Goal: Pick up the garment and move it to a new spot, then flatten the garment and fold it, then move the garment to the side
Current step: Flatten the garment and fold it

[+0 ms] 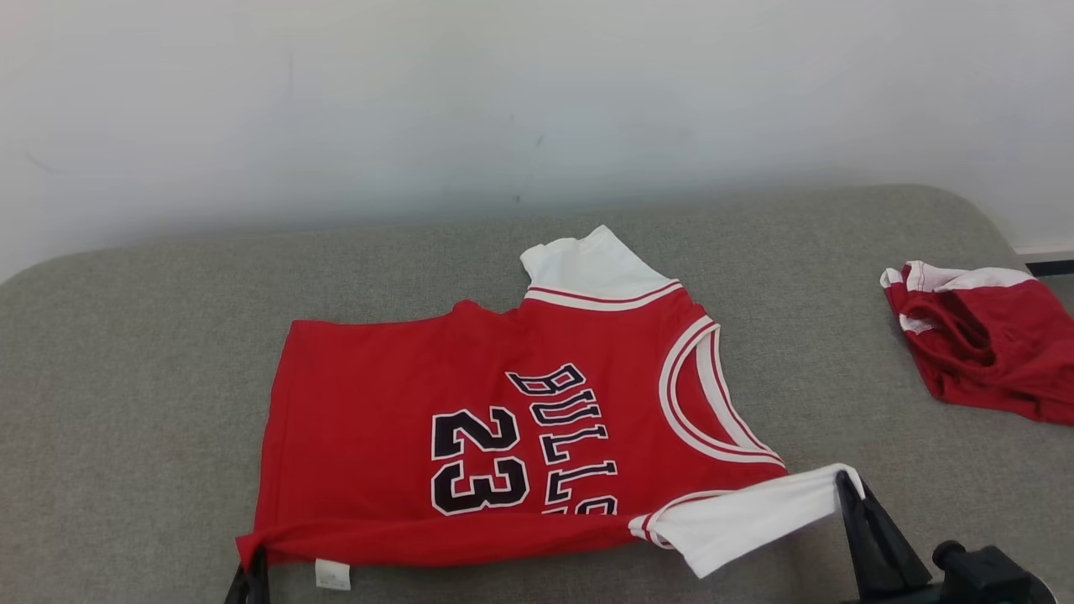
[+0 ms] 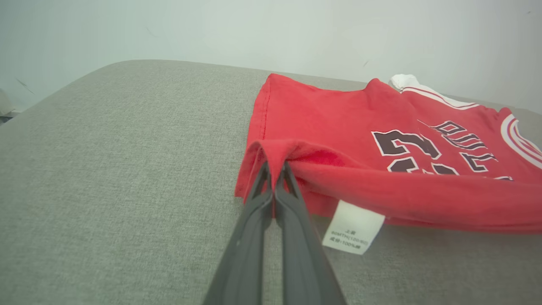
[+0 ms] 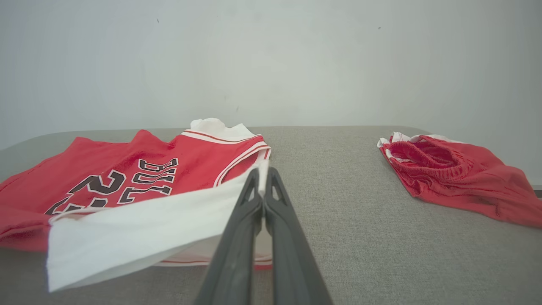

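Pinched in the left gripper (image 2: 275,168) is a hem corner (image 2: 273,149) of the jersey (image 1: 503,403); in the right gripper (image 3: 262,176), its white sleeve (image 1: 747,513). Light, limp cloth: sagging between grips is expected.

Light: bright, even, diffuse | Shadows: a soft band is cast on the wall (image 1: 503,197) at 12 o'clock, above the surface (image 1: 126,377) | Colour: the garment (image 1: 377,419) is rendered saturated | Focus: left end effector (image 2: 275,166) and right end effector (image 3: 263,173) are softened toward 6 o'clock | Distortion: the surface's far edge is shown bowed toward 9 and 3 o'clock
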